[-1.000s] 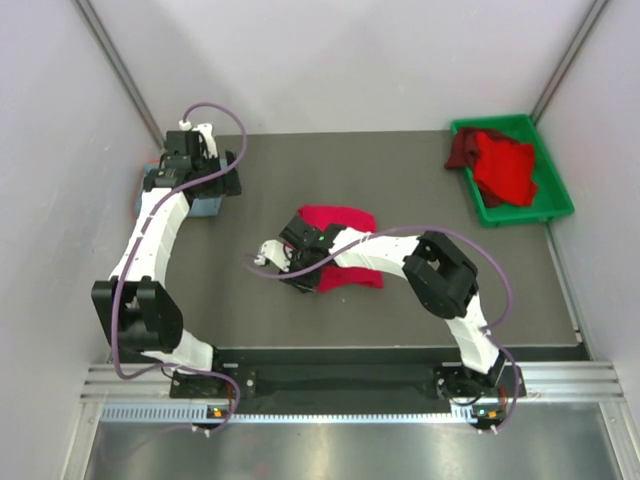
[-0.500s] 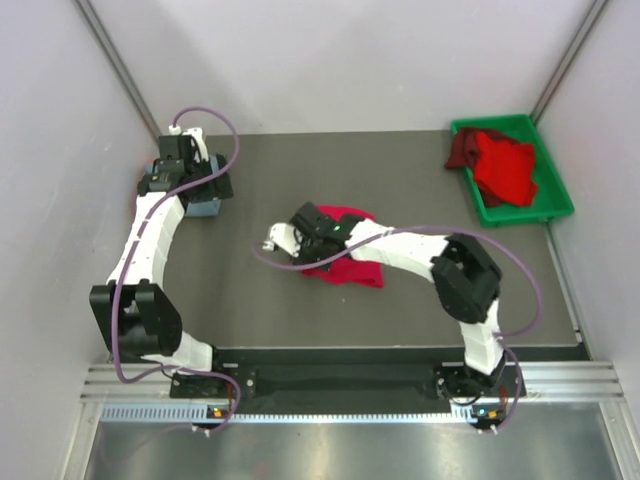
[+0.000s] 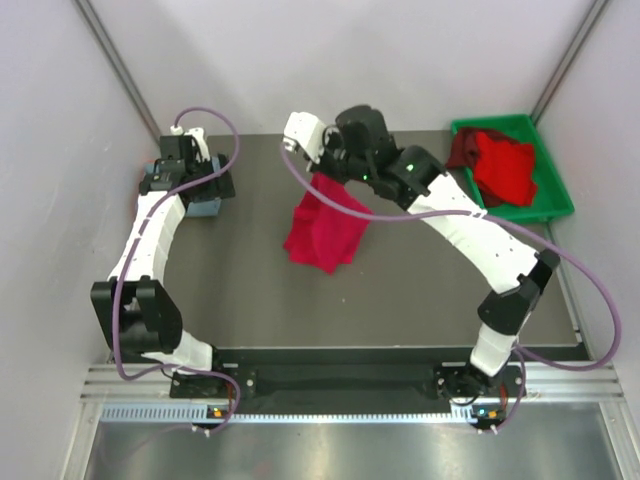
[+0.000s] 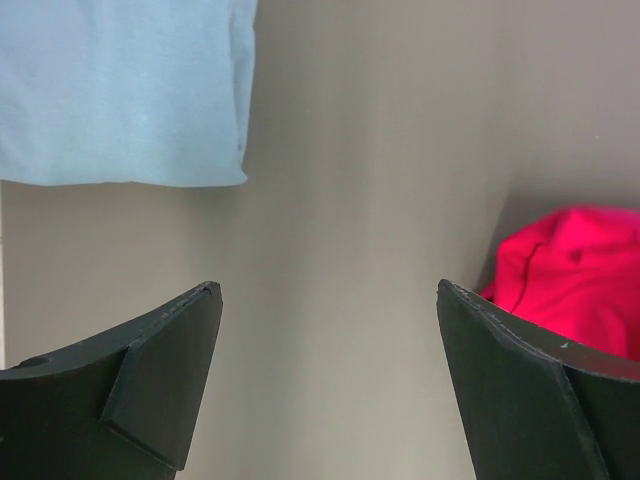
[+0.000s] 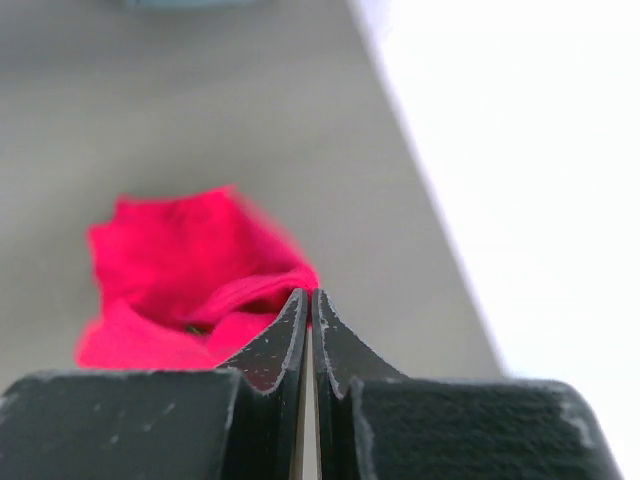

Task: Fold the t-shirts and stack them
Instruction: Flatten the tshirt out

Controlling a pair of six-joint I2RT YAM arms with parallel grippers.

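Note:
My right gripper (image 3: 322, 172) is raised over the back middle of the table. It is shut on an edge of a bright red t-shirt (image 3: 325, 228), which hangs down from it with its lower end on the table. In the right wrist view the gripper (image 5: 310, 296) pinches the red cloth (image 5: 175, 265) at the tips. My left gripper (image 3: 205, 182) hovers open and empty at the back left, over a folded grey-blue t-shirt (image 3: 205, 208). In the left wrist view the gripper (image 4: 328, 290) sees the grey-blue shirt (image 4: 120, 90) at upper left and the red shirt (image 4: 570, 275) at right.
A green bin (image 3: 548, 205) at the back right holds a bright red shirt (image 3: 505, 165) and a darker red one (image 3: 464, 150). Walls close in the table on the left, back and right. The right arm arcs over the table's right half.
My right gripper has risen and swung toward the back, lifting the red shirt off the table so it hangs. The left arm has hardly moved.

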